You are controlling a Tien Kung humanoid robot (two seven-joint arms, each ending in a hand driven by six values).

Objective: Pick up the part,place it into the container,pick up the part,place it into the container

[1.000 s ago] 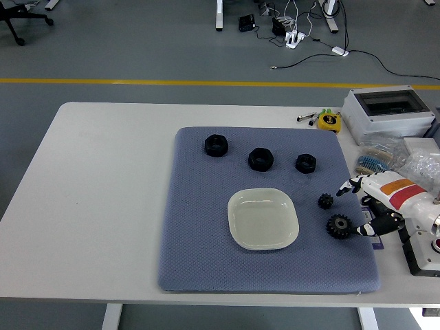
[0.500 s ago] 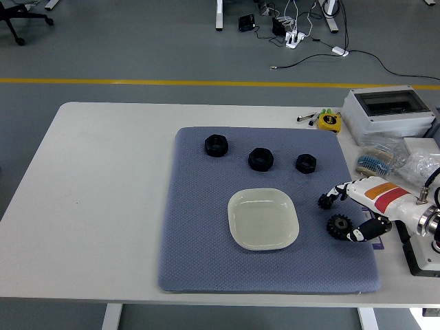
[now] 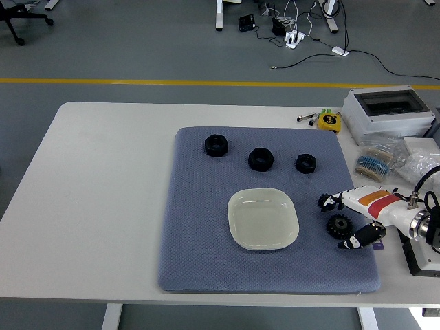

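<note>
Two black gears lie on the blue mat [image 3: 199,254] right of the white dish [image 3: 263,218]: a small gear [image 3: 325,201] and a larger gear [image 3: 337,224] below it. My right hand [image 3: 342,221] reaches in from the right and straddles the larger gear, upper fingers [image 3: 334,201] by the small gear, thumb [image 3: 354,240] below the larger one. The fingers are spread and hold nothing. Three black nuts [image 3: 216,145], [image 3: 260,159], [image 3: 306,163] sit along the mat's far side. The dish holds nothing.
A grey box [image 3: 388,113] stands at the far right, with a yellow tape measure [image 3: 330,122] beside it and plastic bags of small parts [image 3: 385,161] nearer. A device [image 3: 423,258] sits at the right edge.
My right hand has moved left and slightly down, from beside the mat's right edge to over the larger gear, its fingers now bracketing it.
</note>
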